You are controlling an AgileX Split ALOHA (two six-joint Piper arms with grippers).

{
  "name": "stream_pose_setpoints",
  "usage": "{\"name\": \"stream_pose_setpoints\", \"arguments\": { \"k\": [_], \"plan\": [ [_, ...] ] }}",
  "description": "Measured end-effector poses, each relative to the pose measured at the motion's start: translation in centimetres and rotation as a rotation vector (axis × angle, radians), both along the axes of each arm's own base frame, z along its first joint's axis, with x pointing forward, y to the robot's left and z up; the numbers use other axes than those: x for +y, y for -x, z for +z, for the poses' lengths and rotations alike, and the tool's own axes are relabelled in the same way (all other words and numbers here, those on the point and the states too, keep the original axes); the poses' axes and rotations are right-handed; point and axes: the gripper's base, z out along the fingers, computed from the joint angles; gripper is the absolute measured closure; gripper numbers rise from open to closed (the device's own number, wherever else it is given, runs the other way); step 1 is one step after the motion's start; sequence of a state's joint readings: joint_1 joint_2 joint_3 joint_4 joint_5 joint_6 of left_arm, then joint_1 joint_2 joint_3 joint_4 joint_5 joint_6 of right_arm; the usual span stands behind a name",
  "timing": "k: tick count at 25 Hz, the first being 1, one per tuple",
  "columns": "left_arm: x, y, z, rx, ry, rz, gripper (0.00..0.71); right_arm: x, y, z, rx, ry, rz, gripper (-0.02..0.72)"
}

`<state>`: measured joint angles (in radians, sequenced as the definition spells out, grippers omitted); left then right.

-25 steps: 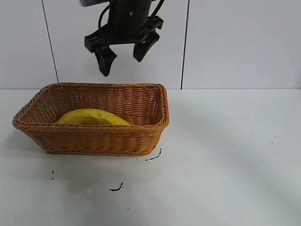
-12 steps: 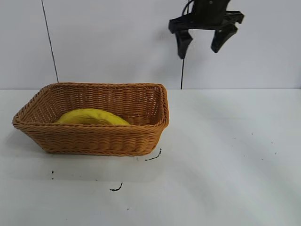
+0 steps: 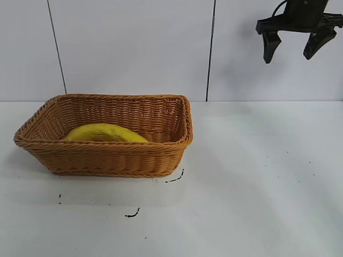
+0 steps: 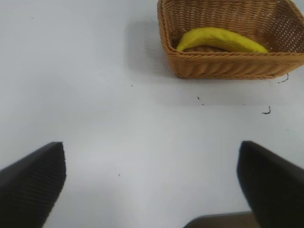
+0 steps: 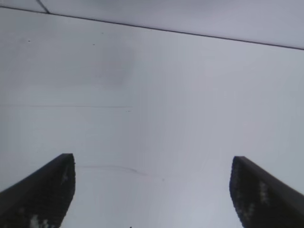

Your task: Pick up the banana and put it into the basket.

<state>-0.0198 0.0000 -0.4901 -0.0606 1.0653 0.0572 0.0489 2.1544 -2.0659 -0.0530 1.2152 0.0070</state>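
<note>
Banana (image 3: 104, 133) lies flat inside wicker basket (image 3: 107, 158) on desk (image 3: 257, 176), so placement looks complete. Right claw (image 3: 292, 47) hangs high, well apart, wide open, empty. Left claw (image 4: 152, 185) likewise open, holding nothing, away from basket.

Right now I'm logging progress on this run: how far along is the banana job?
Done: the banana lies inside the basket. In hand: nothing; the right gripper hangs open and empty high above the table's right side, and the left gripper is open over bare table, apart from the basket. Left: apparently nothing but parking the arms.
</note>
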Motion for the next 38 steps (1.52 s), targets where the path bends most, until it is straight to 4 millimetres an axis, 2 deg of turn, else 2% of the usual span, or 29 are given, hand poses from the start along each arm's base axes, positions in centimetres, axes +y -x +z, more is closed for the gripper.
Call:
{"name": "stream_pose_setpoints", "arguments": {
  "k": [6, 13, 19, 23, 30, 36, 38],
  "plan": [
    [0.0, 0.0, 0.0, 0.000, 0.000, 0.000, 0.015, -0.1, 6.3, 1.5, 0.086, -0.017, -0.001, 0.068],
    [0.0, 0.0, 0.0, 0.000, 0.000, 0.000, 0.015, -0.6, 16.2, 3.2, 0.133, -0.022, -0.003, 0.068],
    [0.0, 0.0, 0.0, 0.000, 0.000, 0.000, 0.015, -0.8, 24.3, 4.7, 0.068, -0.039, -0.002, 0.068],
    [0.0, 0.0, 0.0, 0.000, 0.000, 0.000, 0.015, -0.9, 29.1, 4.4, -0.005, -0.060, 0.006, 0.068],
    [0.0, 0.0, 0.0, 0.000, 0.001, 0.000, 0.015, -1.2, 37.2, 2.2, -0.197, -0.069, 0.025, 0.068],
    [0.0, 0.0, 0.0, 0.000, 0.001, 0.000, 0.015, -1.5, 42.1, 0.0, -0.417, -0.076, 0.033, 0.068],
    [0.0, 0.0, 0.0, 0.000, 0.001, 0.000, 0.015, -1.5, 43.3, 0.1, -0.501, -0.079, 0.035, 0.068]
  ]
}}
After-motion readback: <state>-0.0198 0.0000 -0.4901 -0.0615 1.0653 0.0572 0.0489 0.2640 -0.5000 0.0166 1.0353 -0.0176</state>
